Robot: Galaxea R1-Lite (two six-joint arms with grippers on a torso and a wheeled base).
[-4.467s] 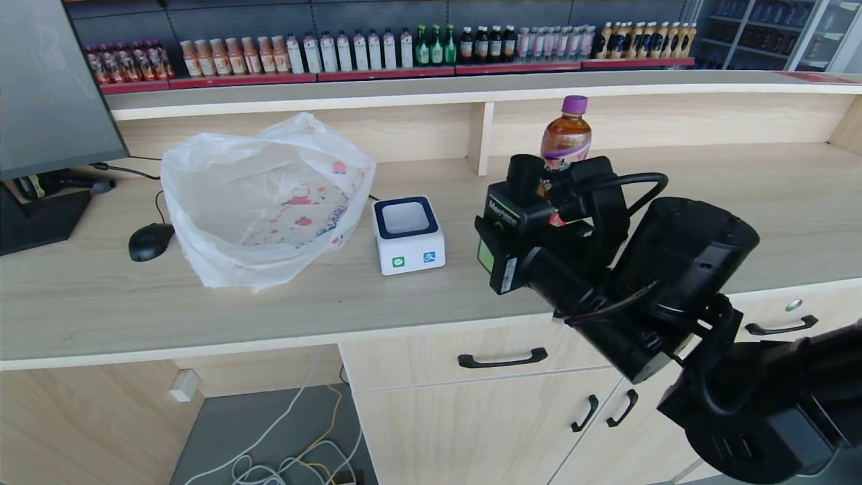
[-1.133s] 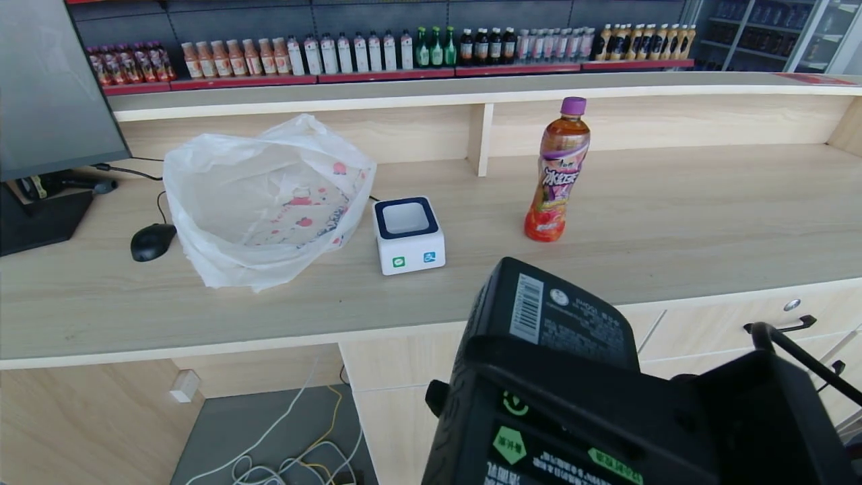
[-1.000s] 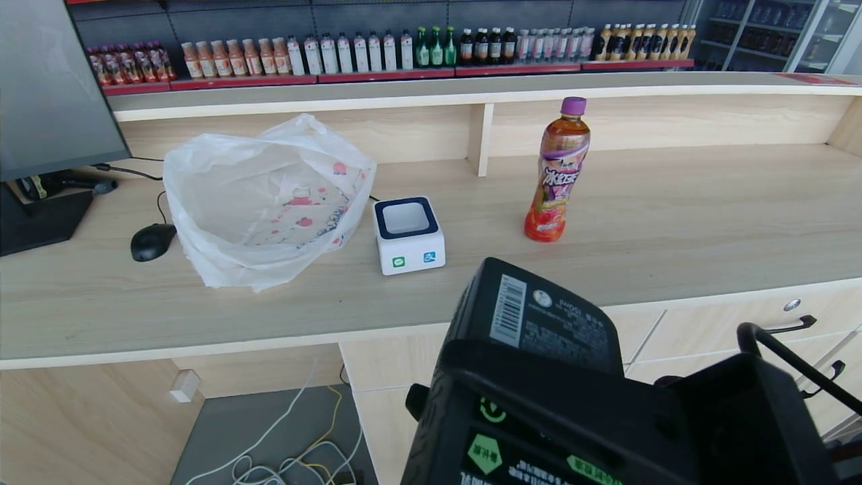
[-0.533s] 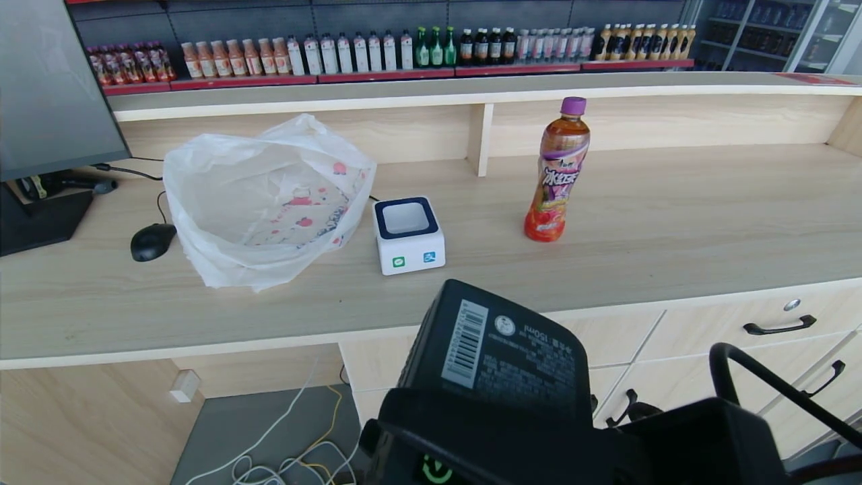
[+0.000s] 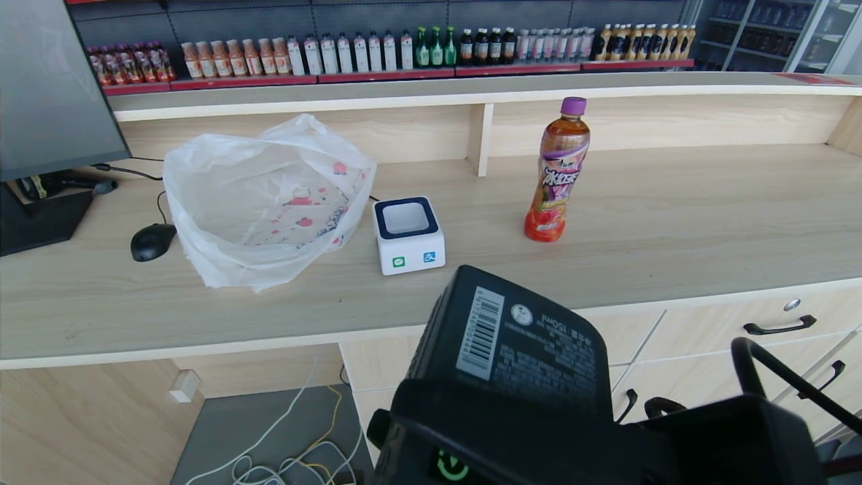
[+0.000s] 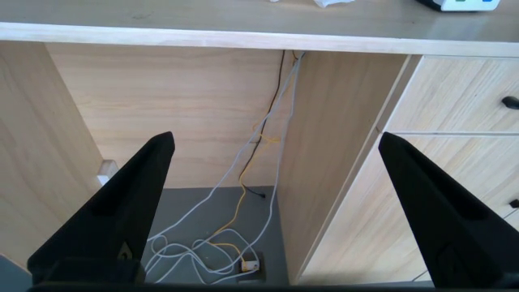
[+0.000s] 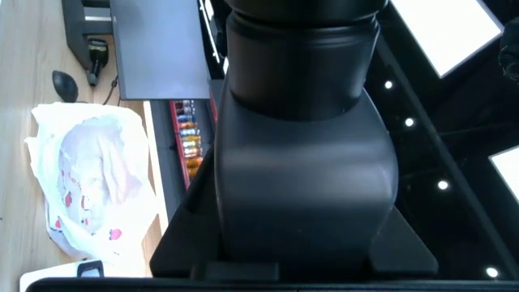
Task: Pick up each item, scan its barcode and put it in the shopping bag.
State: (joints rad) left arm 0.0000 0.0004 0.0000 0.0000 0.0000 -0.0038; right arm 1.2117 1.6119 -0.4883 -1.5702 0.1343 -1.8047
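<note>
1. the black pack [image 5: 518, 337] has a white barcode sticker, a small round emblem and a block of fine white print on the face turned up toward the head camera. the print is too small to read. a green lit mark shows just below that face.
2. the bottle [image 5: 558, 175] has a purple cap and holds an orange drink. its bright wrap label carries large pale characters and is red at the foot.
3. the scanner [image 5: 408, 235] is a white box with a dark blue rim round its top window. there is one green and one blue icon on its front.
4. the shopping bag [image 5: 262, 202] is whitish plastic with red printed figures, and its mouth is open.
5. the right gripper [image 7: 293, 243] has the black pack clamped in its grip and holds it in the air, nearer than the front edge of the counter [image 5: 673, 222].
6. the left gripper [image 6: 276, 219] hangs low before the cupboard gap, its fingers spread wide with nothing between them.
7. the bottle stands upright on the counter, apart from the scanner on its right. the bag sits just beside the scanner on its left, and a mouse [image 5: 152, 242] lies left of the bag.
</note>
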